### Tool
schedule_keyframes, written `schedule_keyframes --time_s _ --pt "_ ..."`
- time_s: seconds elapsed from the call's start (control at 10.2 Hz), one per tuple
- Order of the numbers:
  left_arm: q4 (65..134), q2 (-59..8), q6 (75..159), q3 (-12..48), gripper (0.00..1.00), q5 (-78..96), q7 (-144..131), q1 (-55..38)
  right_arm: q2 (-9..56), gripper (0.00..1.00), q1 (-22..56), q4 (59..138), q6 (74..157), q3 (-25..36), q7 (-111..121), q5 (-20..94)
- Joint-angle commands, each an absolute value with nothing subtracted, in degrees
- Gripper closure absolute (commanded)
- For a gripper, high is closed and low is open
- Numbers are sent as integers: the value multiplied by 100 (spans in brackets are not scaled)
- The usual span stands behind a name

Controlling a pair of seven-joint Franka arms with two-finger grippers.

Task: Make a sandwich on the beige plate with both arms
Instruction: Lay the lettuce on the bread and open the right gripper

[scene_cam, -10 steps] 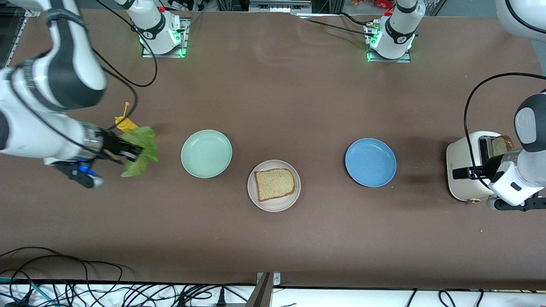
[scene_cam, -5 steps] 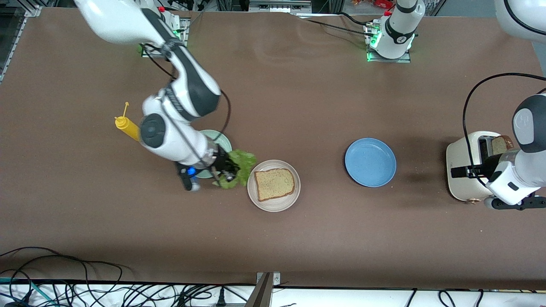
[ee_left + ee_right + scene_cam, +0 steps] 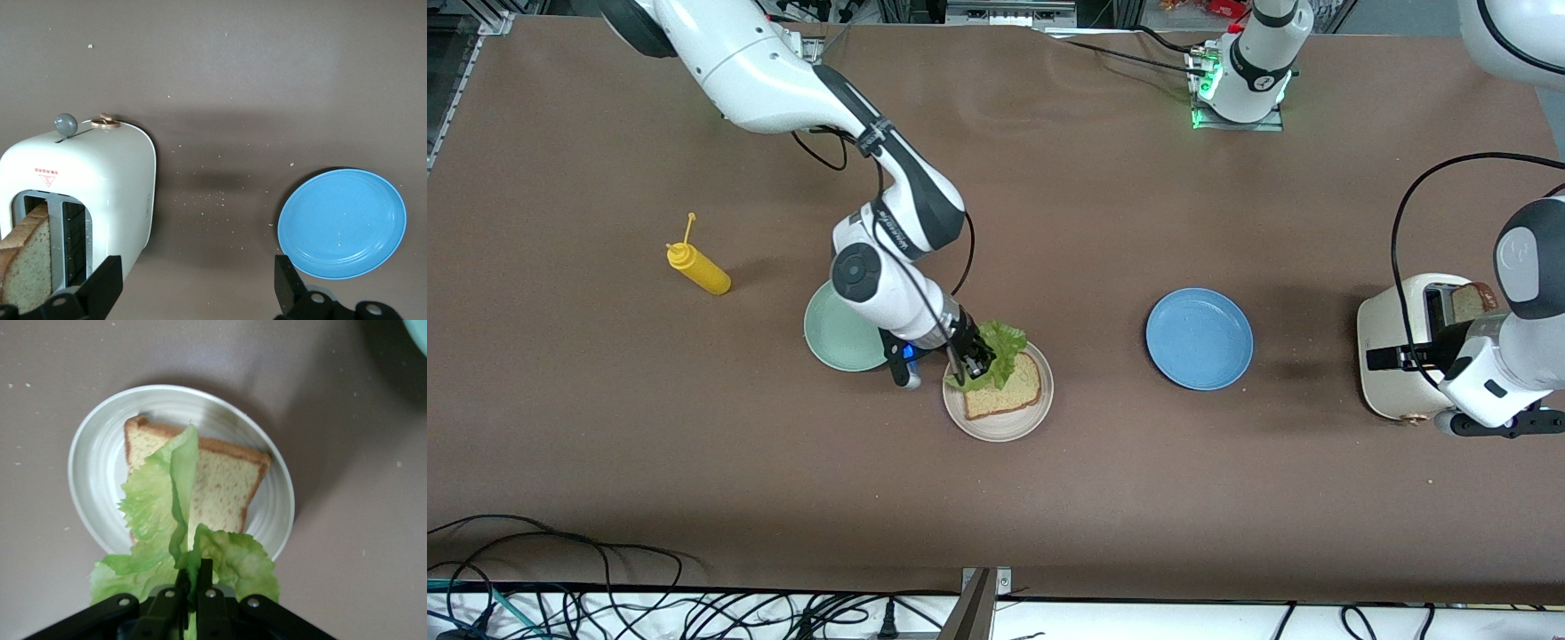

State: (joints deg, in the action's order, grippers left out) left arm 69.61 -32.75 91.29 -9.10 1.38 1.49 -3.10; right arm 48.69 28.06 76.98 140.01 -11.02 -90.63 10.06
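Bread slice (image 3: 1005, 388) lies on the plate (image 3: 998, 428), lettuce (image 3: 1000, 348) over its edge.

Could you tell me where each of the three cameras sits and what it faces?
Front view: high across the table, facing both arms' bases, over the beige plate.
Left wrist view: above the toaster and blue plate; open left gripper shows.
Right wrist view: above the beige plate; right gripper shut on lettuce over the bread slice.
Shared: the front and right wrist views show plate, bread and lettuce.
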Motion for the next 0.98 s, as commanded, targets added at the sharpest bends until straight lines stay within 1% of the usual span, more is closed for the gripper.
schedule_keyframes --time_s 0.0,0.39,0.49,0.59,0.69,0.79,0.88 --pt "7066 -3164 9097 -888 0 -70 123 -325 5054 100 2961 7479 14036 -993 -9185 651" --pt "7066 -3164 9097 -888 0 -70 114 -316 5186 100 3032 7497 14273 -993 -9202 -384" --pt "7066 -3164 9097 -888 0 -70 114 -316 5177 100 3032 7497 14273 -984 -9202 -361" --pt "7066 -3164 9097 -888 0 -70 114 -316 5185 88 3024 7497 14282 -984 -9202 -334" --pt "7066 -3164 9105 -888 0 -70 114 -316 5212 58 3015 7497 14291 -993 -9211 -334" --pt "7066 -3164 9105 -888 0 -70 114 -316 5212 43 3015 7497 14291 -993 -9211 -334" --pt "7066 -3164 9105 -888 0 -70 114 -316 5212 20 3015 7488 14291 -993 -9211 -334"
